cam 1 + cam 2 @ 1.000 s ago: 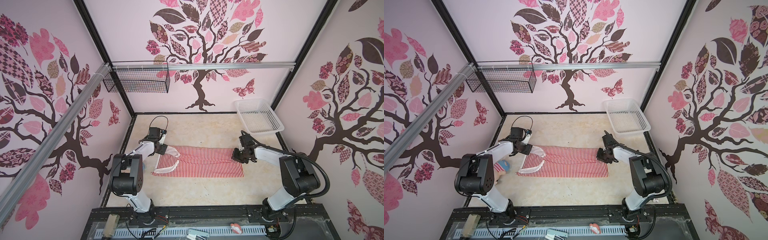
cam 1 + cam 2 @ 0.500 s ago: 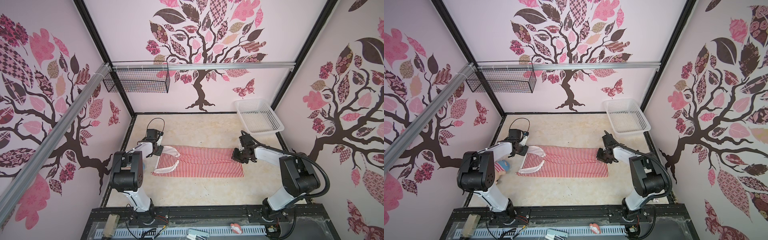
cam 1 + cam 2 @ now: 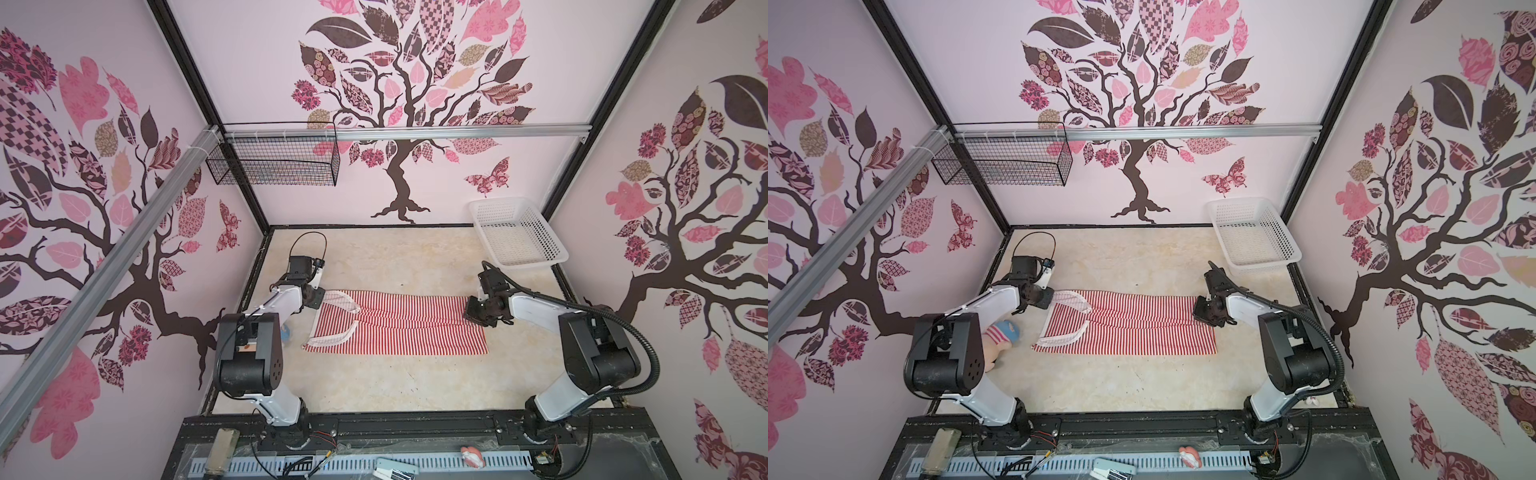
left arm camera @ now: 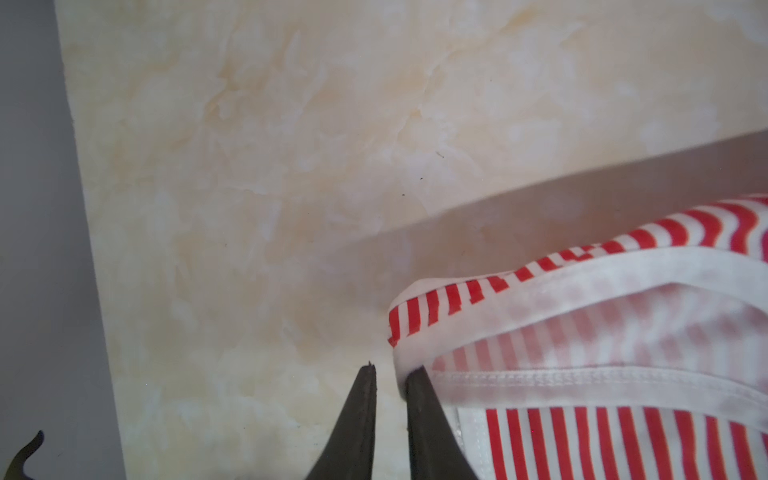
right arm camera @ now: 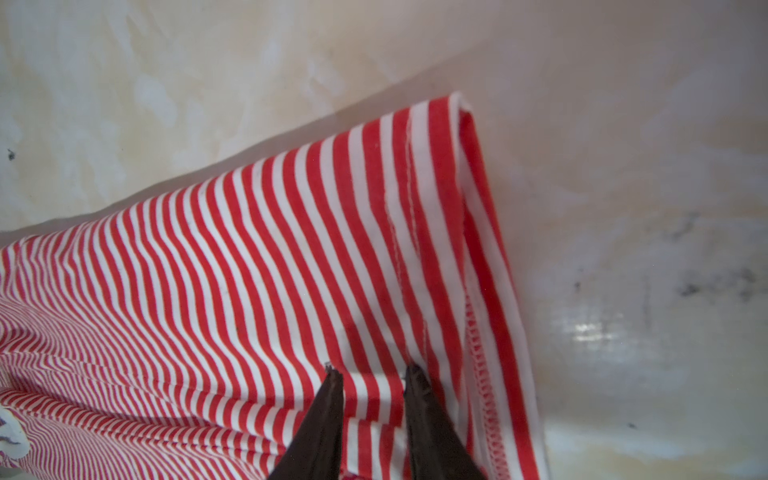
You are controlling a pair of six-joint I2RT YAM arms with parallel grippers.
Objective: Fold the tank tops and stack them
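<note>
Though both grippers [image 3: 320, 300] [image 3: 473, 312] pinch the tank top [image 3: 399, 324], left at strap, right at hem, it lies unfolded; stacking remains.

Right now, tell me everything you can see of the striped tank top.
The tank top is soft knit with thin red-and-white stripes and white ribbed trim at neck and armholes. It lies lengthwise across the table, mostly flat with a few wrinkles, straps toward the left arm, stitched hem toward the right. The left pincer sits at a strap's trim edge; the right pincer pinches a ridge of cloth by the hem.
</note>
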